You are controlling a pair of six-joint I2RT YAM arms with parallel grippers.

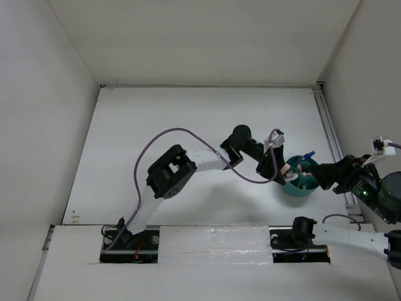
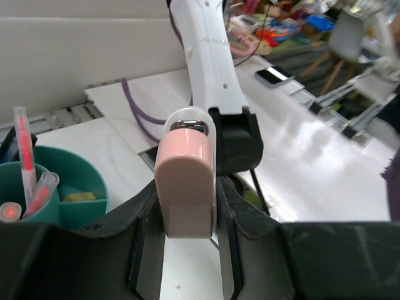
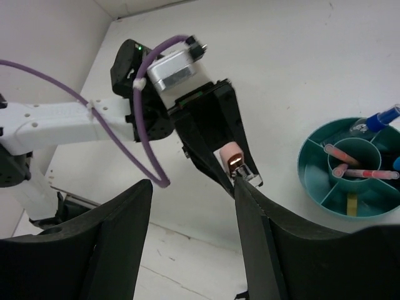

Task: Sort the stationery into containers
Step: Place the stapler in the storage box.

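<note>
We see the teal cup (image 1: 299,189) at the table's right; our right gripper (image 3: 194,187) hangs beside it, jaws apart and empty. Our left gripper (image 1: 274,168), just left of the cup, pinches the pinkish stapler-like thing (image 2: 185,181) by its flat sides: light, hard, partly metal, we judge

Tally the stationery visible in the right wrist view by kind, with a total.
Pink pens, in the teal cup: 3
Clear bottle with blue cap: 1
Tan eraser: 1
Pinkish stapler-like thing, held by the left gripper: 1
Total: 6
Cropped dark item beside them: uncounted.
</note>
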